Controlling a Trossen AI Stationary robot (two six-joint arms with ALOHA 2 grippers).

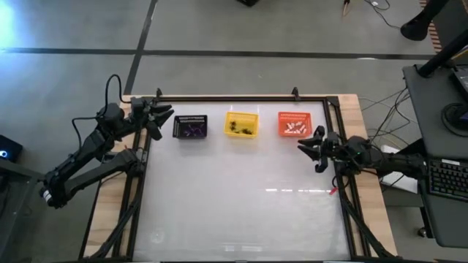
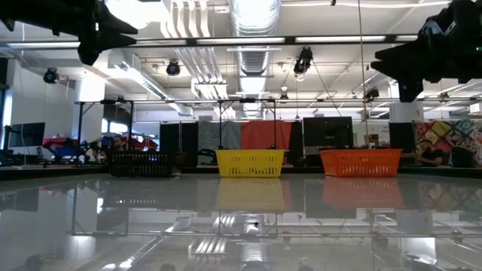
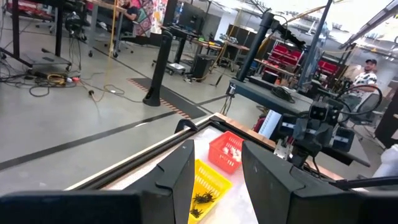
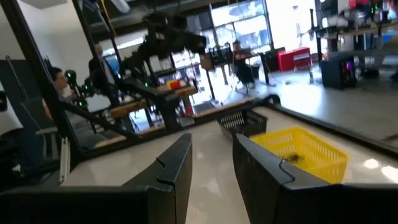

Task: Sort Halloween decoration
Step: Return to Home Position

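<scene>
The Halloween decoration lies sorted in three baskets in a row at the table's far side. Purple trinkets are in the black basket. Black trinkets are in the yellow basket. White trinkets are in the orange basket. My left gripper hovers at the far left corner, left of the black basket, open with nothing between its fingers. My right gripper hovers at the right edge, just near of the orange basket, also open and empty.
The glossy white tabletop stretches bare from the baskets to the near edge. A black frame rail runs along the far edge. A small red item lies by the right rail. People sit in the room beyond.
</scene>
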